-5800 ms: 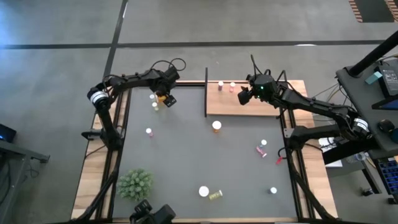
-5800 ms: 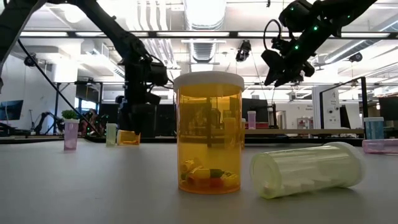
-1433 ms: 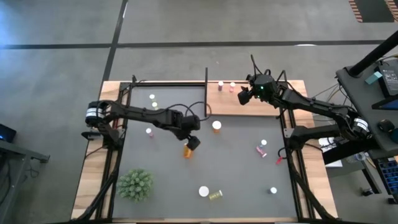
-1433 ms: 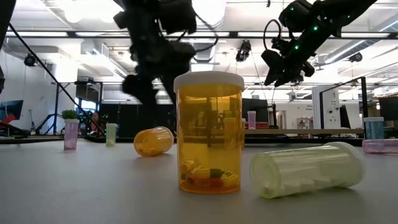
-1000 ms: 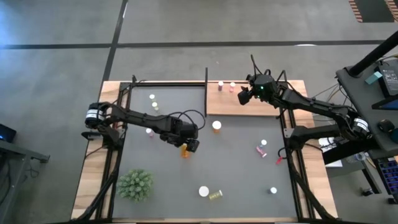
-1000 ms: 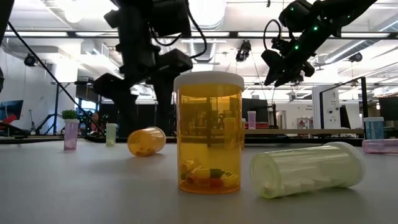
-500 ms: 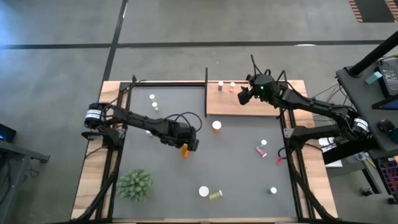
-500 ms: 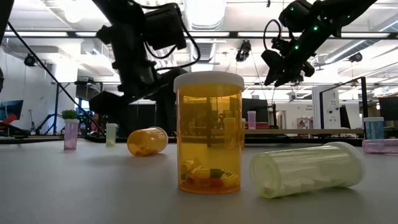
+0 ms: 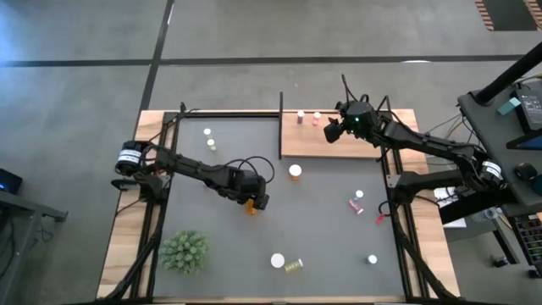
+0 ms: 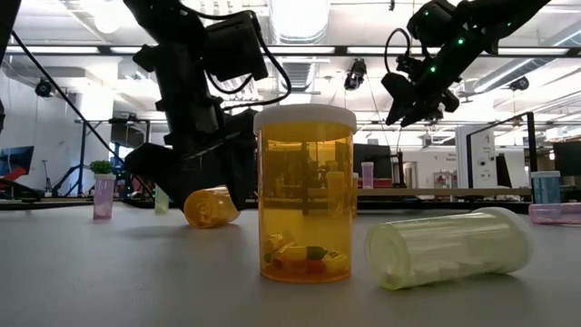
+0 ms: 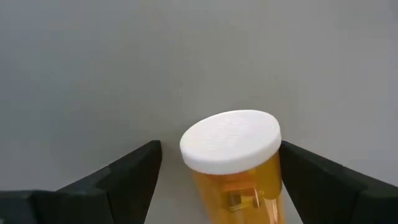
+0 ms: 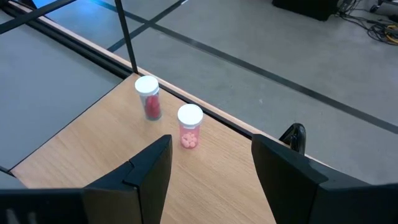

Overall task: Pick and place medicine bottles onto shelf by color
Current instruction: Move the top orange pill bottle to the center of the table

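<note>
Left wrist view puts the fallen orange bottle [image 11: 239,165] right between my left gripper's [image 11: 217,186] two dark fingers, which stand spread with a gap only on its left side, so nothing is gripped yet. From above, that bottle [image 9: 251,206] lies on its side on the dark mat [image 9: 322,229], near the middle and well apart from the shelf [image 9: 339,144].

I judge it light and rigid: a thin plastic cylinder with a few loose pills inside, smooth enough to slip and, lying flat, free to roll away if one finger touches first. The white cap [image 11: 230,140] is wider than the body, so I'd close on the orange body just behind the cap, both fingers meeting it together, with modest force.

My right gripper [image 12: 211,177] hangs over the shelf with its fingers parted and empty; two pink-red bottles [image 12: 148,98] [image 12: 189,126] stand close together near the board's far edge. A second orange bottle [image 9: 295,172] stands upright just below the shelf's edge.
</note>
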Controlling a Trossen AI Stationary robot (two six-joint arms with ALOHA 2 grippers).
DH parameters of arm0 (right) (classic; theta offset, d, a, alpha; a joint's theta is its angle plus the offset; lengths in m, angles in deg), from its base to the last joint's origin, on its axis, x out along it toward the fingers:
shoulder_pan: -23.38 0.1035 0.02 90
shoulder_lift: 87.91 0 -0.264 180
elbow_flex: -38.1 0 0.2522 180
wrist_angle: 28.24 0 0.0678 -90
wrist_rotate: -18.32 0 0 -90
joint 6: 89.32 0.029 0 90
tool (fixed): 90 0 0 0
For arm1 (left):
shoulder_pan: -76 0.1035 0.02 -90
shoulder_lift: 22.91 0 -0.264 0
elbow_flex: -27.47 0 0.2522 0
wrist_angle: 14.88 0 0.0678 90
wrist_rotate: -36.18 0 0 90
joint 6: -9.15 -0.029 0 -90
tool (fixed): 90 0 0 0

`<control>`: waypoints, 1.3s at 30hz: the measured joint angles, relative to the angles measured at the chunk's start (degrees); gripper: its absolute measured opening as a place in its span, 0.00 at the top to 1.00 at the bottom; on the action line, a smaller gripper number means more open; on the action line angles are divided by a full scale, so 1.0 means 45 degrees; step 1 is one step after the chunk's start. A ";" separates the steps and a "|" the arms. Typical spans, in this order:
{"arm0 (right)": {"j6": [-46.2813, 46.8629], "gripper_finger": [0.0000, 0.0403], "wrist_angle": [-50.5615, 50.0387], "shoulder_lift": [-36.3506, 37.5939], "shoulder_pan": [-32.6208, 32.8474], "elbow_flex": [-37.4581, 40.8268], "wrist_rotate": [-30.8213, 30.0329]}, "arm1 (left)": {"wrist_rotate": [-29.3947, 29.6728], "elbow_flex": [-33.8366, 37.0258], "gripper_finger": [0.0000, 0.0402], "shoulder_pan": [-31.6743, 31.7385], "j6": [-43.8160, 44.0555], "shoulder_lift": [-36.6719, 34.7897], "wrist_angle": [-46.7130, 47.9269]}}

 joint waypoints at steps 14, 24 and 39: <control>-0.0001 0.47 0.0000 0.0000 -0.0001 0.0000 -0.0001 | 0.0278 -0.0370 0.46 -0.0030 -0.0911 0.0081 -0.0200; 0.0002 0.47 0.0000 0.0000 -0.0003 0.0000 0.0000 | 0.1085 -0.0515 0.53 -0.0030 -0.1712 0.0097 -0.0810; 0.0010 0.47 0.0000 0.0000 -0.0005 0.0000 -0.0004 | 0.7187 0.1501 0.54 -0.0030 -1.1209 0.0073 -1.1301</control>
